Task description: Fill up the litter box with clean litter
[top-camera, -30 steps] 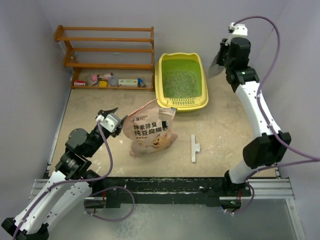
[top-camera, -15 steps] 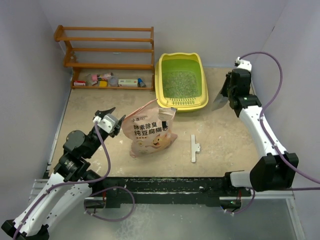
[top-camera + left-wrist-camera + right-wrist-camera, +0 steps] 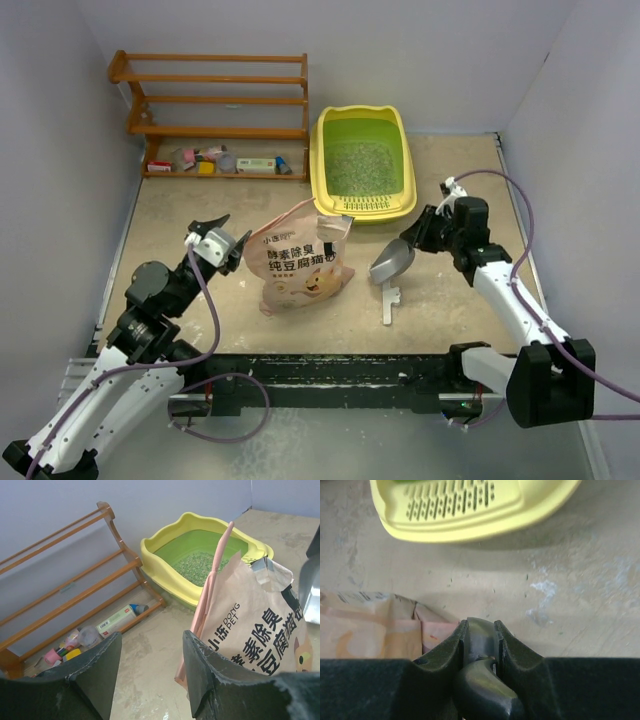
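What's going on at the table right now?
The right gripper is shut on the handle of a grey scoop, held low over the table to the right of the litter bag and in front of the litter box. I can't tell whether the scoop is loaded. The left gripper is open just to the left of the bag, not touching it. The bag stands upright with its top open. A patch of clean litter lies in the green basin, with bare green around it.

Litter box [image 3: 530, 505] mostly beyond the right wrist view's top edge; rack oddments [image 3: 215, 160] too small for naming
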You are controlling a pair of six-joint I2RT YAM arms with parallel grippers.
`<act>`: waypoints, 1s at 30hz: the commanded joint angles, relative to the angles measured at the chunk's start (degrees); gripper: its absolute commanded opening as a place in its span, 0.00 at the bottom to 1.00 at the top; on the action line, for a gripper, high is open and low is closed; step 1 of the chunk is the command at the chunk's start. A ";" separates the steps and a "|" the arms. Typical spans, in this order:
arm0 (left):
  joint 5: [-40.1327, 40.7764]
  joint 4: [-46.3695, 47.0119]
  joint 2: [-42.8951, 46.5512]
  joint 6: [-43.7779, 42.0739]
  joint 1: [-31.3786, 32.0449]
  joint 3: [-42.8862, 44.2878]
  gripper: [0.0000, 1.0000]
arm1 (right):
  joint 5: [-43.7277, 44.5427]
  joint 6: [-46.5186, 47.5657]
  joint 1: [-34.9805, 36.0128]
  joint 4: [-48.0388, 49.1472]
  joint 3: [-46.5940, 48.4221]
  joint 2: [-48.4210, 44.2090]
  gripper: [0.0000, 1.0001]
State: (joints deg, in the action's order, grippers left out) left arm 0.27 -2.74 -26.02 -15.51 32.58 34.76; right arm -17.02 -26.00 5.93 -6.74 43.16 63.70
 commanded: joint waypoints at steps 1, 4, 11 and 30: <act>-0.11 0.77 0.85 1.94 -0.41 0.33 0.57 | -7.01 -3.50 -0.13 8.53 -4.64 -0.69 0.01; -0.43 1.40 1.33 4.02 -0.39 0.34 0.57 | -10.55 -4.61 -0.13 11.11 -7.15 2.21 0.02; -0.38 1.06 3.08 13.27 -0.34 0.64 0.63 | -8.93 -6.52 -0.18 14.62 -9.95 4.86 0.08; 2.50 -6.32 7.86 19.02 -0.32 0.53 0.65 | -1.54 -3.92 -0.22 16.98 -9.04 12.15 0.45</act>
State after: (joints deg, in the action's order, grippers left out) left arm 1.54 -9.13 -18.33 2.37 32.58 34.76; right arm -19.94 -30.52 5.91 5.61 33.19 74.00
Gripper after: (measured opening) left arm 0.646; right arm 0.443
